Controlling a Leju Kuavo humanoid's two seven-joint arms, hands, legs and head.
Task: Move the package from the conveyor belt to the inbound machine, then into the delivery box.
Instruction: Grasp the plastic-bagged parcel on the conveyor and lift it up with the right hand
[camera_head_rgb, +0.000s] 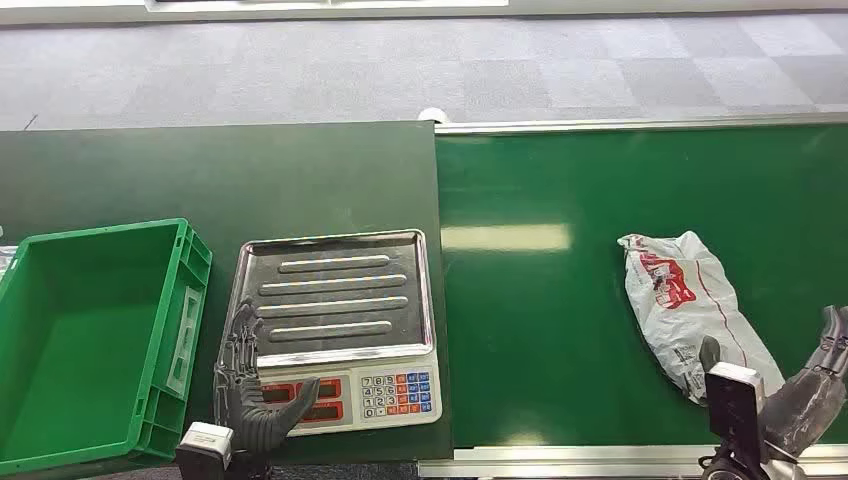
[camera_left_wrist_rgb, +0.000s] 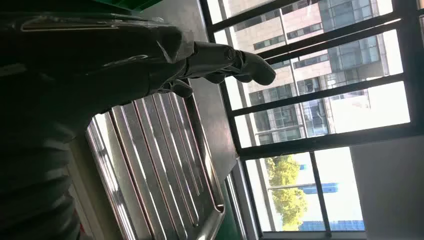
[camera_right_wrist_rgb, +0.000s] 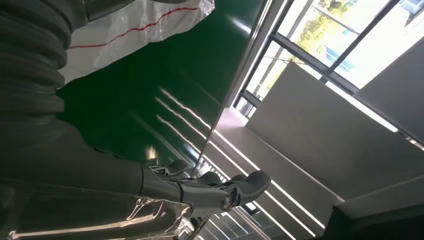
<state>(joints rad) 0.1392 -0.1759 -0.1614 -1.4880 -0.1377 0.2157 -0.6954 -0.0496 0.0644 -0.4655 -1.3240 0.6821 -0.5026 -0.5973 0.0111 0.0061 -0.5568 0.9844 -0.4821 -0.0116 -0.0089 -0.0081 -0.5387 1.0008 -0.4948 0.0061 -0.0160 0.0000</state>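
Pkg, a white plastic mailer bag (camera_head_rgb: 695, 310), lies on the green conveyor belt (camera_head_rgb: 560, 330), not yet gripped. Right hand (camera_head_rgb: 815, 390) sits just beside its near end, fingers apart, empty; left hand (camera_head_rgb: 250, 385) likewise empty by the scale (camera_head_rgb: 340, 300). Recommend closing across the bag's middle, since slack film may slip.

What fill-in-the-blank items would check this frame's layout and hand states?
1. The white package lies on the green ____.
2. The green crate holds ____.
3. The scale stands between the crate and the ____.
4. The left hand, holding nothing, is ____.

Missing words: conveyor belt; nothing; conveyor belt; open
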